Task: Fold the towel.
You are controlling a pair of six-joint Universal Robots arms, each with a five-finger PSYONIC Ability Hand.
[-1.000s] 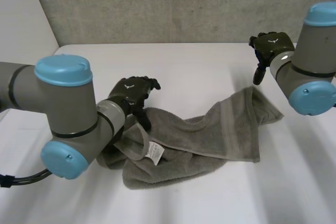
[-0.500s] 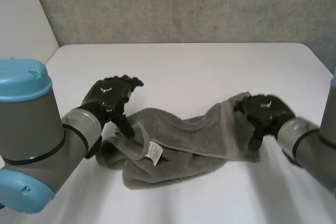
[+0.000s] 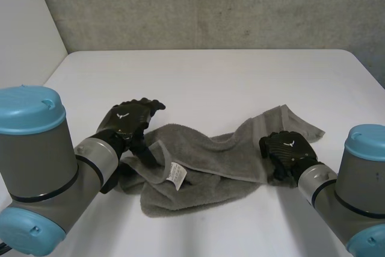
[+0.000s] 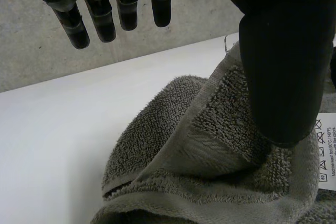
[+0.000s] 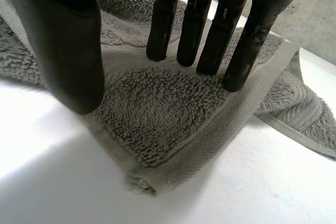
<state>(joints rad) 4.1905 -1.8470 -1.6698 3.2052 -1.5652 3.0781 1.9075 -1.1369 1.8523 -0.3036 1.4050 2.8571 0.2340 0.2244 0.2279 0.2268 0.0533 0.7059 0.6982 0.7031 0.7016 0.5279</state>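
Note:
A grey towel lies crumpled across the middle of the white table, with a white care label near its left end. My left hand is over that left end. In the left wrist view this hand is open: the thumb hovers above the towel beside the label, and the straight fingers hang clear above the cloth. My right hand sits on the towel's right front corner. Its straight fingers touch the towel and the thumb stands at the cloth's edge.
A concrete wall runs behind the table's far edge. Bare tabletop lies beyond the towel and along the front edge. My grey arms with light-blue caps come in at the front left and front right.
My right hand has dropped from high at the far right onto the towel's right front corner, its fingers drawing in. My left hand has shifted a little leftward over the towel's left end.

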